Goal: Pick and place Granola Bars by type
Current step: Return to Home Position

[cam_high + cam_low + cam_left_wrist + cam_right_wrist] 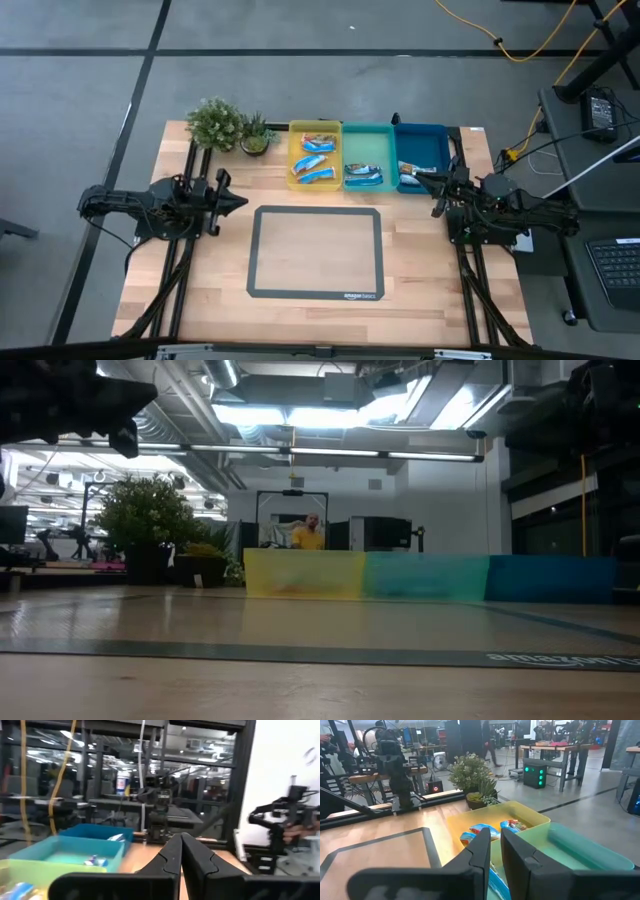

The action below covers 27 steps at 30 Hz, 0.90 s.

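Three trays stand side by side along the table's far edge. The yellow tray (297, 182) holds several red-and-blue and blue granola bars (314, 158) (482, 831). The teal tray (368, 140) holds blue bars (363, 176) (95, 861). A silver-white bar (408, 170) (116, 838) lies in the blue tray (422, 140). My left gripper (240, 200) (181, 842) hovers shut over the table's left side, apart from the trays. My right gripper (420, 181) (495, 837) hovers slightly open above the blue tray's near edge, holding nothing.
A dark-framed grey mat (315, 252) lies in the table's middle, in front of the trays. Two potted plants (215, 125) (257, 135) stand at the far left corner beside the yellow tray. A person in yellow (307, 535) is far behind the table.
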Available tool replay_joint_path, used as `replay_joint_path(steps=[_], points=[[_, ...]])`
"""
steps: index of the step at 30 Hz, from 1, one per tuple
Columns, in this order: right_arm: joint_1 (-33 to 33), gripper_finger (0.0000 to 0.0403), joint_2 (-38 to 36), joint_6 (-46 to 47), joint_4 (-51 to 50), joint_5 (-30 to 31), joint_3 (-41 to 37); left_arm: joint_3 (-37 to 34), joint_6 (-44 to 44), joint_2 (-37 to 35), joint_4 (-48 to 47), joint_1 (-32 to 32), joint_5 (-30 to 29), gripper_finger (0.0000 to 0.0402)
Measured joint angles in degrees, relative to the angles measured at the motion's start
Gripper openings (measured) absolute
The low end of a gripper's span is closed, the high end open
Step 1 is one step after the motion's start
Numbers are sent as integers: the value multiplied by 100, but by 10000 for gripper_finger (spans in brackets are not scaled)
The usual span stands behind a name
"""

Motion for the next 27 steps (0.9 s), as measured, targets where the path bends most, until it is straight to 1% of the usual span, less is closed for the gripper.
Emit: replay_joint_path(steps=[3, 6, 8, 12, 16, 18, 23, 25, 27], points=[[-2, 48, 0, -1, -4, 0, 0, 0, 217, 0, -202, 6, -208, 1], [-2, 48, 0, 48, -45, -1, 0, 0, 182, 0, -433, 6, -648, 3], [-2, 48, 0, 138, -45, -3, 0, 0, 106, 0, -604, 6, -772, 3], [-2, 48, 0, 147, -46, -46, 0, 0, -104, 2, -1036, 6, -865, 1], [-2, 48, 0, 130, -46, -60, 0, 0, -171, 81, -1030, 6, -949, 3], [-2, 48, -2, 125, -42, -166, 0, 0, -172, 77, -1008, 6, -1020, 3], [-2, 48, -2, -11, -16, -346, 0, 0, -172, 81, -1010, 6, -941, 1], [-2, 48, -2, -126, 75, -347, -3, 0, -172, 81, -1009, 6, -940, 3], [-2, 48, -4, -209, 471, -400, -138, 0, -172, 81, -1009, 6, -940, 5]])
